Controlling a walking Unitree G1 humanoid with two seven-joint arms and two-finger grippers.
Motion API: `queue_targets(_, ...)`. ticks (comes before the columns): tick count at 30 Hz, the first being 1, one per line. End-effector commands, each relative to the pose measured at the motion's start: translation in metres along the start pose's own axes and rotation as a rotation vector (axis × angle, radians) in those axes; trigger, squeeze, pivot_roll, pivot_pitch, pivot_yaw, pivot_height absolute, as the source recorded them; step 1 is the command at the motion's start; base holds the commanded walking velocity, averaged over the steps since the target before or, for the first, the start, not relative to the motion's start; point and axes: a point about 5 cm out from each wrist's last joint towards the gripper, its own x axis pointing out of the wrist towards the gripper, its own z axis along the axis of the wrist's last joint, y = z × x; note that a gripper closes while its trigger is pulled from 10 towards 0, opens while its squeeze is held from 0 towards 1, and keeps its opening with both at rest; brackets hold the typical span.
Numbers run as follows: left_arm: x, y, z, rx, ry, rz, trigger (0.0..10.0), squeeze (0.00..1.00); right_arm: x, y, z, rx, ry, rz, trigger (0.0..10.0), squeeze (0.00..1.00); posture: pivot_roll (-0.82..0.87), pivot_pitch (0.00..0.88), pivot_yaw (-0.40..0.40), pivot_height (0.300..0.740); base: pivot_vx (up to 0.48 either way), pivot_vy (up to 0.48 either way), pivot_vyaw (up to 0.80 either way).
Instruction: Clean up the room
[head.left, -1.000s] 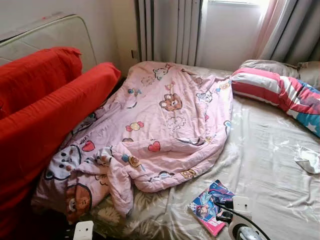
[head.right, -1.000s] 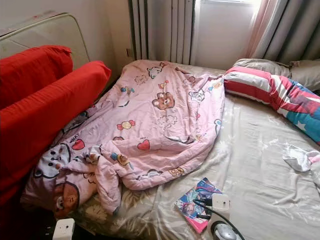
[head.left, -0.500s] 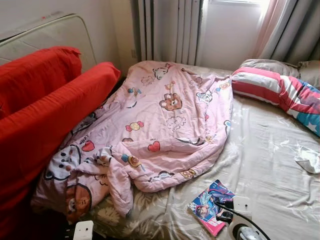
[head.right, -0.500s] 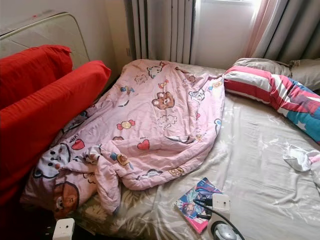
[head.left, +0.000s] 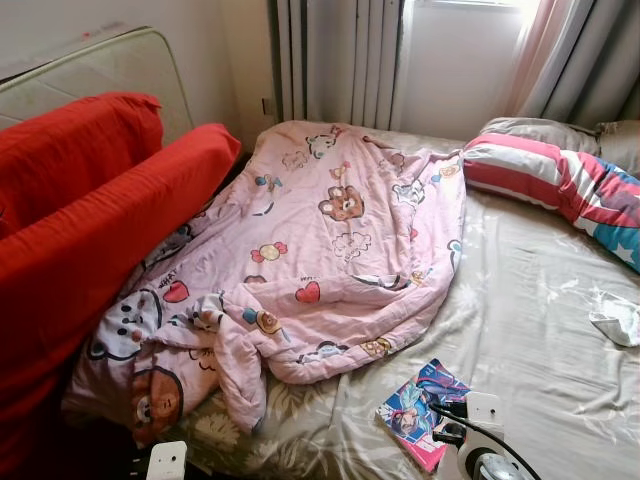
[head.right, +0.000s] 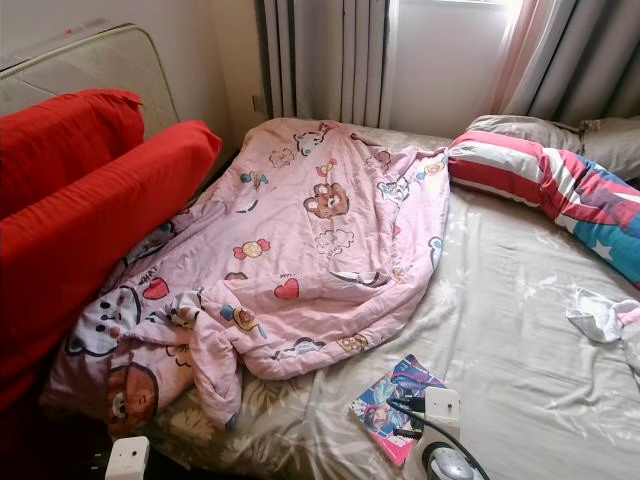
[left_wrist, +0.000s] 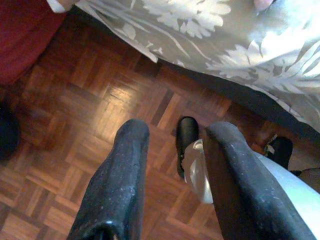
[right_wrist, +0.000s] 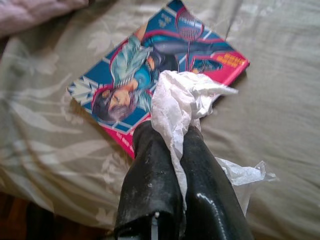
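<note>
right gripper (right_wrist: 172, 150): I see it pinching a crumpled tissue (right_wrist: 182, 102) above the comic book (right_wrist: 150, 75)
left gripper (left_wrist: 172, 165): fingers apart, nothing held, over parquet floor (left_wrist: 75, 125)

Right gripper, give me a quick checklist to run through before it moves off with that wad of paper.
1. Grip on the crumpled white paper: ok, the right gripper has its jaws shut on it.
2. Paper free of the book: cannot tell, the wad hangs right over the cover and may be brushing it.
3. Loose tail: not ok, a flap of paper trails down beside the fingers.
4. Left gripper: ok, jaws open and holding nothing, above the wooden floor beside the bed.
5. More rubbish left: ok, the white and pink thing on the sheet further right is a cloth.
</note>
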Motion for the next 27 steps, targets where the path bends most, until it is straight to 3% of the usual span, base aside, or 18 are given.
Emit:
queue_targets(1, -0.0006, 0.0014, -0.0045, 0.009, 0.022, 0.003, 10.0, 0.0, -0.0004, -0.0004, -0.0029, 0.011, 0.012, -0.003, 10.0, 0.0, 0.0, 0.0, -0.012, 0.74, -0.274, 0.0, 0.0)
queue_targets(27, -0.0001, 0.0005, -0.0014, -0.007, 0.011, -0.004, 10.0, 0.0, 0.0003, 0.0005, -0.0009, 0.002, 0.021, 0.006, 10.0, 0.0, 0.01, 0.0, -0.014, 0.74, -0.294, 0.0, 0.0)
